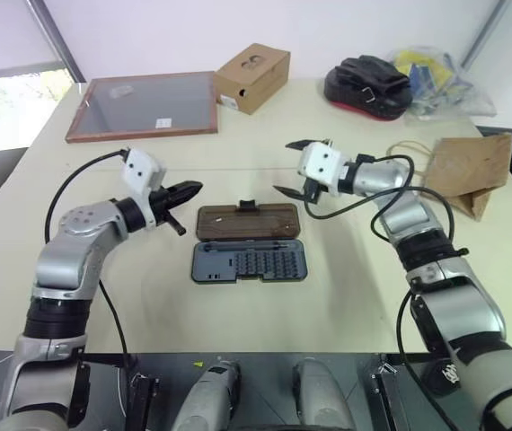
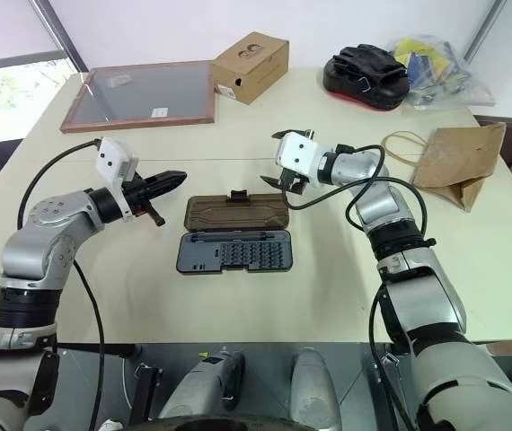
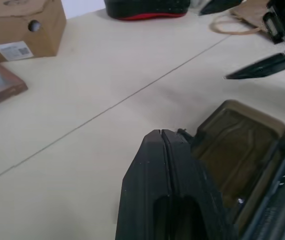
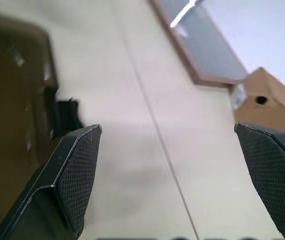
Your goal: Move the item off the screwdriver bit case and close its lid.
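Across the pale table (image 1: 265,305) the screwdriver bit case (image 1: 249,260) lies open, its lid (image 1: 248,221) flat behind the tray. Left gripper (image 1: 184,191) hovers level beside the lid's left end, fingers pressed together. Right gripper (image 1: 296,167) hangs above the lid's right end — fingers spread wide, empty. Paper bag (image 1: 465,171) rests off the case, far right.

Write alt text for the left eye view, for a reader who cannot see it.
An open screwdriver bit case lies mid-table, its brown lid flat behind the tray, between two robot arms: the left tool shut, the right tool open above the lid's right end. A kraft paper bag lies at the right, with a framed grey board, cardboard box and black pad at the far edge.
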### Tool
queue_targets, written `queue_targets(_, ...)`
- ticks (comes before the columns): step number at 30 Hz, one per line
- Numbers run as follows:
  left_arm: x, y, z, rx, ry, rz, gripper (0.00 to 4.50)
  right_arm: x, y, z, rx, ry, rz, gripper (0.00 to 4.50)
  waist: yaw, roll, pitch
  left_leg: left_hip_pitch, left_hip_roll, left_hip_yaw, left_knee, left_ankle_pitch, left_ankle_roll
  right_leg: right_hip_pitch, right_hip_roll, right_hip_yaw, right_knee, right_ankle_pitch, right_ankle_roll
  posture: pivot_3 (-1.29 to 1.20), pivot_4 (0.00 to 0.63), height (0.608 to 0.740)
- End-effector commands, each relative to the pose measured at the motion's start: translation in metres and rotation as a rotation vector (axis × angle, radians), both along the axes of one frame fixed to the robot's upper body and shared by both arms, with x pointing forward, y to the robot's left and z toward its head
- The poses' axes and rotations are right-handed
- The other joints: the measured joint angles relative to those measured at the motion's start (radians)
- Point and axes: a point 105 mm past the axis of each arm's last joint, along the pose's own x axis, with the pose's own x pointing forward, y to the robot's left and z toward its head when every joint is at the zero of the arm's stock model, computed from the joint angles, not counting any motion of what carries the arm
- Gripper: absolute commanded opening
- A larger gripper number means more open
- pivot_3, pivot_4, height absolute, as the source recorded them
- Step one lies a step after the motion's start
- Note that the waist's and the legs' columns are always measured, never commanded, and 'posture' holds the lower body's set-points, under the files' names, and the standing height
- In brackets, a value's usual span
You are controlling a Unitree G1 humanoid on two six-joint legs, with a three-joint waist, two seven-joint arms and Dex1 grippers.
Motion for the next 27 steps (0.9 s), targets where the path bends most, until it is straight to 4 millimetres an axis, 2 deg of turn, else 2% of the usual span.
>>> queue_targets(1, -0.014, -0.006, 0.014, -0.003, -0.025, -0.066, 0.0, -0.003, -0.001, 0.017, 0.089, -0.022, -0.035, 4.43, -0.001, 0.0, 0.0, 0.0, 0.0, 0.0, 0.0, 0.0, 0.0, 0.0, 0.0, 0.0, 0.0, 0.0, 0.0, 0.0, 0.15, 0.74)
queue_targets(5, -0.038, -0.017, 0.003, 0.006, 0.052, -0.171, 0.0, -0.008, -0.002, 0.012, 0.12, 0.014, -0.064, 4.43, -0.003, 0.0, 0.0, 0.0, 0.0, 0.0, 0.0, -0.001, 0.002, 0.0, 0.0, 0.0, 0.0, 0.0, 0.0, 0.0, 0.15, 0.74)
queue_targets(8, -0.058, -0.019, -0.016, 0.058, 0.126, -0.23, 0.0, -0.007, -0.007, 0.006, 0.136, 0.058, -0.116, 4.43, -0.002, 0.0, 0.0, 0.0, 0.001, 0.001, -0.001, -0.001, 0.002, -0.001, 0.0, 0.001, 0.0, 0.0, 0.0, 0.0, 0.15, 0.74)
queue_targets(11, -0.067, -0.016, -0.035, 0.085, 0.186, -0.249, 0.0, -0.005, -0.011, 0.001, 0.17, 0.119, -0.171, 4.43, 0.001, 0.0, 0.0, 0.0, 0.001, 0.0, -0.001, -0.001, 0.002, -0.001, 0.0, 0.001, 0.0, 0.0, -0.001, 0.0, 0.15, 0.74)
queue_targets(19, -0.063, -0.015, -0.066, 0.122, 0.238, -0.235, 0.0, -0.004, -0.005, 0.002, 0.239, 0.232, -0.213, 4.43, 0.002, 0.0, 0.0, 0.0, 0.001, 0.0, -0.002, -0.002, 0.003, -0.001, 0.0, 0.0, 0.0, 0.001, -0.001, 0.0, 0.15, 0.74)
queue_targets(24, -0.061, -0.017, -0.082, 0.143, 0.261, -0.241, 0.0, -0.004, 0.001, 0.003, 0.206, 0.255, -0.203, 4.43, 0.001, 0.0, 0.0, 0.0, 0.001, 0.001, -0.002, -0.002, 0.003, -0.001, 0.0, 0.0, 0.0, 0.001, -0.001, 0.0, 0.15, 0.74)
queue_targets(27, -0.06, -0.014, -0.096, 0.169, 0.285, -0.229, 0.0, -0.008, 0.016, 0.003, 0.154, 0.278, -0.128, 4.43, -0.001, 0.0, 0.0, 0.0, 0.001, 0.001, -0.003, -0.002, 0.003, -0.002, 0.0, 0.0, 0.0, 0.001, -0.001, 0.0, 0.15, 0.74)
